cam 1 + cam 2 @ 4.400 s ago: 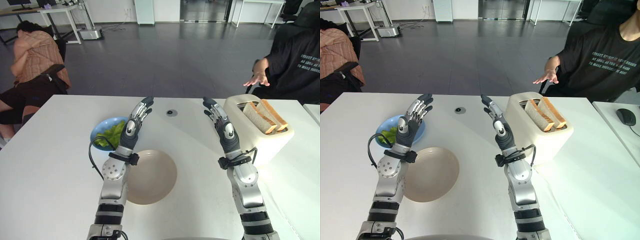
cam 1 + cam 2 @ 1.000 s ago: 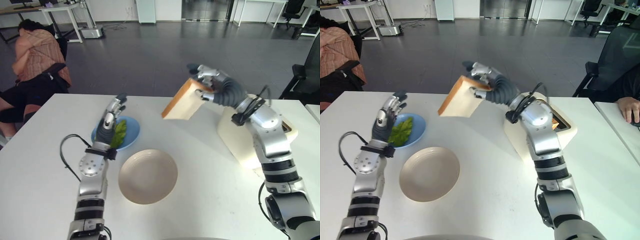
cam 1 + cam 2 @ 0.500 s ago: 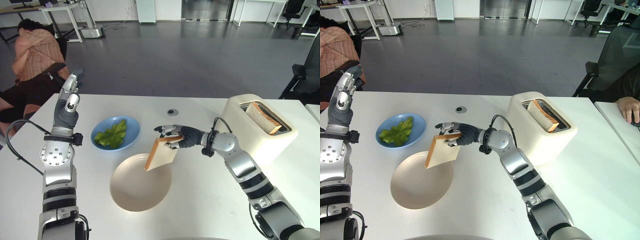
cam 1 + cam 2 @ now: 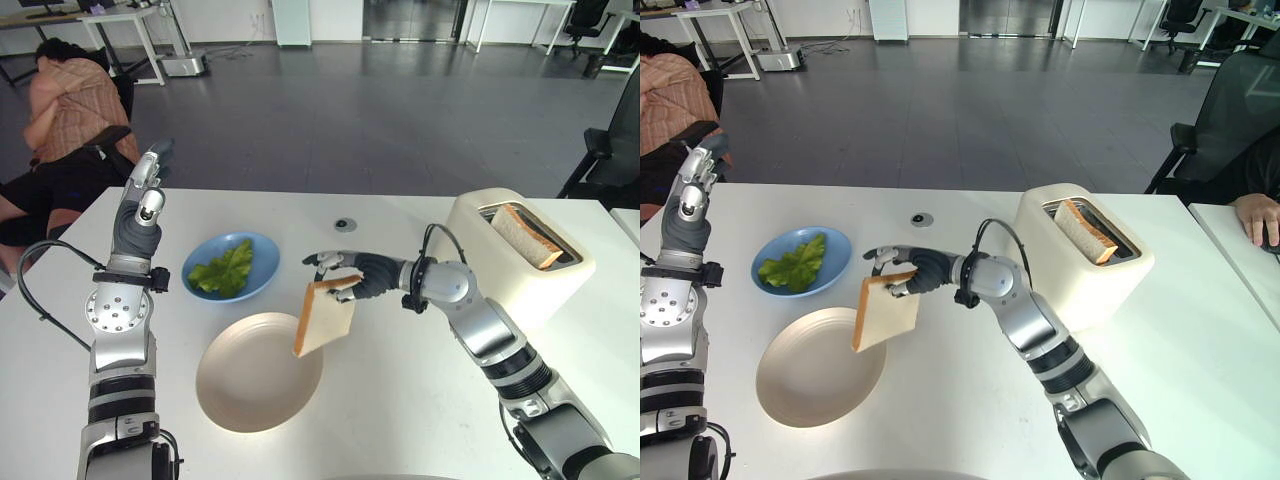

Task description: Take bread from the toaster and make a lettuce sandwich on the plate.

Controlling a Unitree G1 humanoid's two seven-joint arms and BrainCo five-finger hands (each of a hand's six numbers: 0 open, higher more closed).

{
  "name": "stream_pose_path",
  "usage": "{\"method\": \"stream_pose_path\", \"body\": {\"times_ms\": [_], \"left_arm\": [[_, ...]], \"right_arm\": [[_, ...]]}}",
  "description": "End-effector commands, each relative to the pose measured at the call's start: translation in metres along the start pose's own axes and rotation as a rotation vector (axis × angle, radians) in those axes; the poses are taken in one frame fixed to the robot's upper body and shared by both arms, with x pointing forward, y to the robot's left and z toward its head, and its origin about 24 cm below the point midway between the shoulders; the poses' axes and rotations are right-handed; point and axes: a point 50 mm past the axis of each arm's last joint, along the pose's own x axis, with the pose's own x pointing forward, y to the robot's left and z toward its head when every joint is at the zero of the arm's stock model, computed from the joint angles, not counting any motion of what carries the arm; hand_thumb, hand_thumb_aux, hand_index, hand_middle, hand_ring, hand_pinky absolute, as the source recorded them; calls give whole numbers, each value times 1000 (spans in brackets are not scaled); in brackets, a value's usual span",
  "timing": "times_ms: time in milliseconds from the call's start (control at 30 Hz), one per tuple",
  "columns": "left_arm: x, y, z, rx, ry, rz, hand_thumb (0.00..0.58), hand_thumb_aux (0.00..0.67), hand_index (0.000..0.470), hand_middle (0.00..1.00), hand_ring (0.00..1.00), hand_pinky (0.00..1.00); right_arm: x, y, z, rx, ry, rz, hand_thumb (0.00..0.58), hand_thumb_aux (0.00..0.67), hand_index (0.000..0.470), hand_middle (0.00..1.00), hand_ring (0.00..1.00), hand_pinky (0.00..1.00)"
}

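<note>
Right hand (image 4: 368, 272): low over the table (image 4: 400, 410), between the toaster (image 4: 520, 285) and the plate (image 4: 235, 390), with its fingers clamped on the top edge of a bread slice (image 4: 326, 318).
Bread slice: hangs nearly upright and a little tilted, its lower corner over the plate's right rim. Whether it touches the rim cannot be told.
Change in the bread: a few seconds ago both slices stood in the toaster. One second ago this slice was high in the air beside the toaster, and it has now come down and across to the plate's edge.
Change in the plate: it lies a bit further left and nearer the robot than half a second ago, while the bowl (image 4: 266, 256) and the toaster hold their places. What moved it cannot be seen.
Left hand (image 4: 140, 215): raised upright at the left edge of the table, fingers straight and close together, holding nothing. It has gone up from its earlier place over the bowl.
Toaster: one slice (image 4: 525, 236) is left in the slot.
Lettuce (image 4: 225, 270): lies untouched in the blue bowl, just behind the plate.
Meaning for the task: the first slice is out and almost delivered, but it is not yet lying flat on the plate.
Next move, as a judgement: because the plate has slid left, the slice probably needs carrying further over it before the fingers let go, or it may tip off the rim onto the table.
</note>
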Motion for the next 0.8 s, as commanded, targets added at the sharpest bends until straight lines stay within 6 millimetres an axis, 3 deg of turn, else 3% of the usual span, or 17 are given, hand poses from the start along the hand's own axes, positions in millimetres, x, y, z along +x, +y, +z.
{"method": "stream_pose_path", "body": {"times_ms": [33, 467, 800], "left_arm": [[0, -6, -2, -9, 7, -13, 0, 0, 0, 0, 0, 0], [1, -12, -2, -18, 3, -17, 0, 0, 0, 0, 0, 0], [0, -14, -1, -21, 1, -17, 0, 0, 0, 0, 0, 0]], "right_arm": [[3, -10, 13, -40, -32, -13, 580, 670, 470, 0, 0, 0], [26, 29, 51, -50, -164, 142, 580, 670, 470, 0, 0, 0], [34, 60, 44, -15, -131, 263, 580, 670, 470, 0, 0, 0]]}}
